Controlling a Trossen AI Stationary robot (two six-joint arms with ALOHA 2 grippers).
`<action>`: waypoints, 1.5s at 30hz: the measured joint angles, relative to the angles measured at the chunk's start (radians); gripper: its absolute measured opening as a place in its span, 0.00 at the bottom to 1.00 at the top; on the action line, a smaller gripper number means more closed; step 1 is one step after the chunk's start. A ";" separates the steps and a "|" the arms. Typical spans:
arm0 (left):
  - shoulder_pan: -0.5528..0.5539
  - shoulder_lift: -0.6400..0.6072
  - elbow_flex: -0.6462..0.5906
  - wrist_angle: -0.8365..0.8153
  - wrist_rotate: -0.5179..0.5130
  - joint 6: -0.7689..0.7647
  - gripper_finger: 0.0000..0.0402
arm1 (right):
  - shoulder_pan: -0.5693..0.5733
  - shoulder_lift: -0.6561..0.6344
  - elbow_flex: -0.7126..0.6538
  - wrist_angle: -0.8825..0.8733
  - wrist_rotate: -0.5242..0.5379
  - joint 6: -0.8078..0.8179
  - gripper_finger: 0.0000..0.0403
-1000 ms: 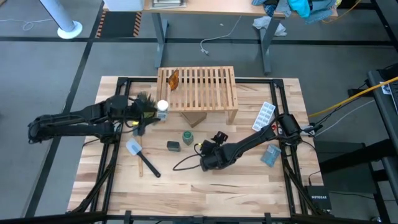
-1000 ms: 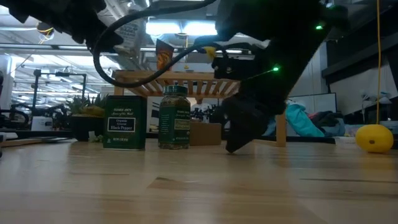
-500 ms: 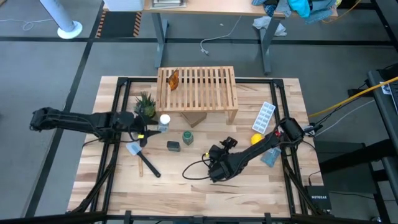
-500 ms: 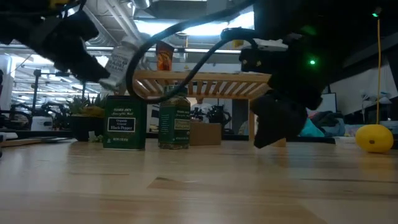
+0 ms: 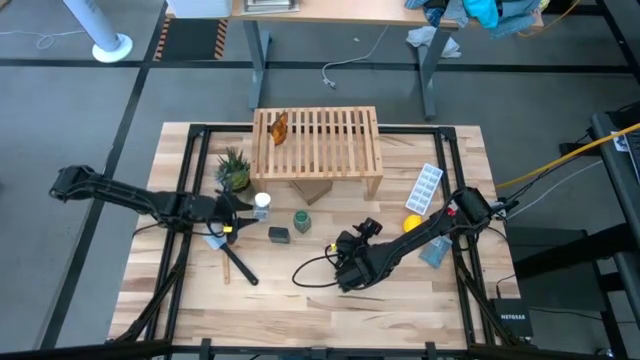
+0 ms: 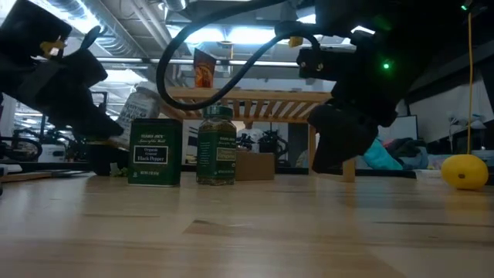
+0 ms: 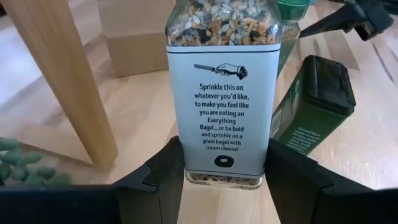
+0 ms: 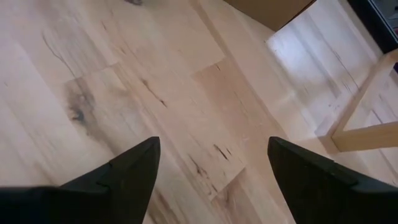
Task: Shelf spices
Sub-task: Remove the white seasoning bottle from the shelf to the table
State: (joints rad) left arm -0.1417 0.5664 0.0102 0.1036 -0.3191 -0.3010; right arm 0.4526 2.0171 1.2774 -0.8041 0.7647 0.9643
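Nearest the low camera we held our right gripper (image 5: 352,272) low over bare tabletop (image 5: 400,300), fingers spread wide with nothing between them, probably parked there to keep clear of the jars. It was the one idle arm of our two.

Next out stood the dark squarish tin (image 6: 155,151) and the green-lidded jar (image 6: 217,144), two spices upright side by side on the table and touching neither gripper. We judged they waited in front of the shelf because they were the next to go up.

Just beside the tin, our left gripper (image 7: 225,176) had its fingers about half closed on the base of the white-capped jar (image 7: 221,93), one finger on each flat side. The low view showed the jar tilted and off the table, a grip low enough, we thought, to leave its body free for setting down.

Farthest stood the one shelf (image 5: 330,140), with a single amber-orange packet standing on the slats near its left end. So we counted four spices: one shelved, one in hand, two on the table.
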 joint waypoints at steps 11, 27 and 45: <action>-0.077 0.018 0.000 0.027 -0.065 -0.014 0.44 | 0.000 0.000 0.000 0.010 0.013 0.000 0.75; -0.101 0.146 -0.001 0.289 -0.087 0.131 0.44 | 0.000 0.000 0.000 0.018 0.013 -0.001 0.75; -0.052 0.447 -0.001 0.626 -0.161 0.189 0.44 | 0.000 0.000 0.001 0.022 0.039 -0.004 0.75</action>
State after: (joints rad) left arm -0.1938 1.0131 0.0093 0.7299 -0.4801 -0.1116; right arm 0.4524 2.0171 1.2779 -0.7825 0.8032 0.9607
